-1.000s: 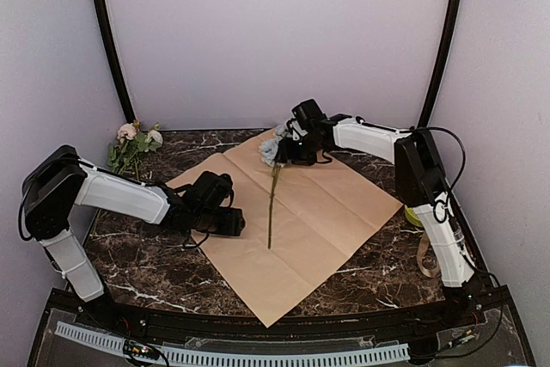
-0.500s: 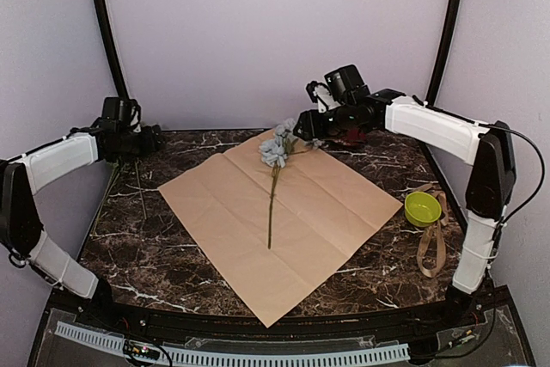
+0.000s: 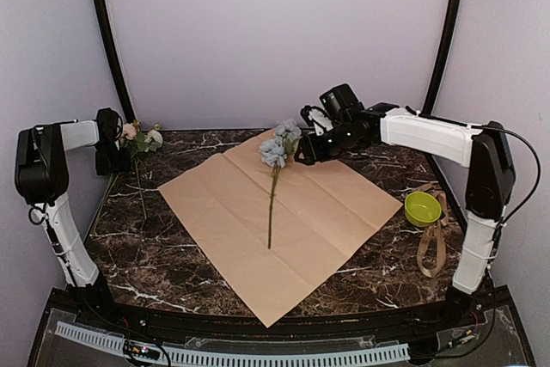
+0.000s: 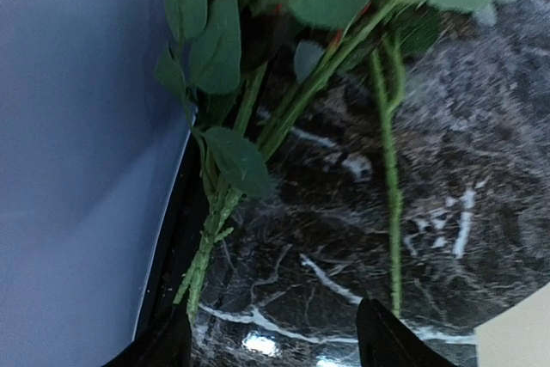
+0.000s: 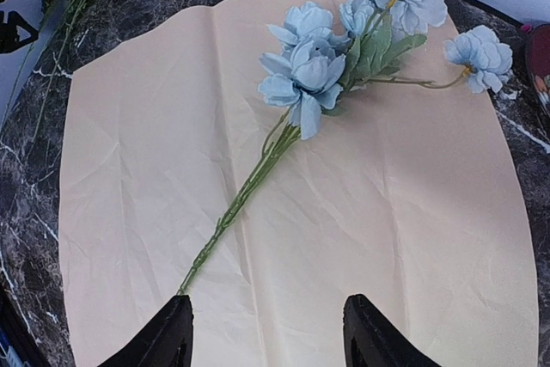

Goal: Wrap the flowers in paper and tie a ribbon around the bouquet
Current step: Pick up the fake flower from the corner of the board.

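Item one, left claw (image 4: 275,345): fingers spread with nothing between them, pointed low into the far left corner of the worktop (image 3: 378,266). Just ahead lie the green stems and leaves of the pink and white flowers (image 3: 137,137), their stalks running along the foot of the wall (image 4: 77,126). One thin stem ends close off a fingertip, outside the gap. Judged purpose: lined up on the stalks, so the bunch can be taken by its stems and not its blooms. Item two, right claw (image 5: 266,333): fingers likewise apart and empty, hanging above the paper (image 5: 146,178) near its far corner, looking down on a blue sprig (image 5: 305,79). The sprig lies on the sheet with its heads toward that corner and its stem running diagonally toward the middle, which would suit rolling the sheet into a cone about it. The paper lies flat, tan face up, turned corner-on to the arms, with fold lines showing. At the right, right beside the sheet's corner, stands a green bowl (image 3: 422,208), with the ribbon (image 3: 427,255) trailing beside it in a loose loop toward the near edge, nothing touching it. No wrapping or tying has begun, and the pink and white bunch is not yet on the sheet.
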`<act>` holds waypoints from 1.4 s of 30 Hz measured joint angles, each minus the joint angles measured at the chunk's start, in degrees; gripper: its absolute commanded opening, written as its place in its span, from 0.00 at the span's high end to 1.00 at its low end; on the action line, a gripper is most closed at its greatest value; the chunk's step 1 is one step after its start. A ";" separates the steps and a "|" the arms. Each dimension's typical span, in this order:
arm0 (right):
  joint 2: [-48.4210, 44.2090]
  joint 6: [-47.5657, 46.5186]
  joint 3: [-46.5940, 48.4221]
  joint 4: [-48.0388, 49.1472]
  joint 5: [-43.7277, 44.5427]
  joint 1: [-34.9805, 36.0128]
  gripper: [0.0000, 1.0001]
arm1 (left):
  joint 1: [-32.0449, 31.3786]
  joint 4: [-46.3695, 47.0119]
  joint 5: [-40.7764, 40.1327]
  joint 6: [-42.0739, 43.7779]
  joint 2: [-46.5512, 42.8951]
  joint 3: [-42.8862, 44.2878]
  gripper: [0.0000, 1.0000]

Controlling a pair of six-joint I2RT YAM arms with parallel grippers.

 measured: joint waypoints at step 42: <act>-0.72 -2.49 -2.10 0.04 -5.97 2.56 0.41 | -7.52 -0.48 9.64 2.97 -20.35 -2.84 1.00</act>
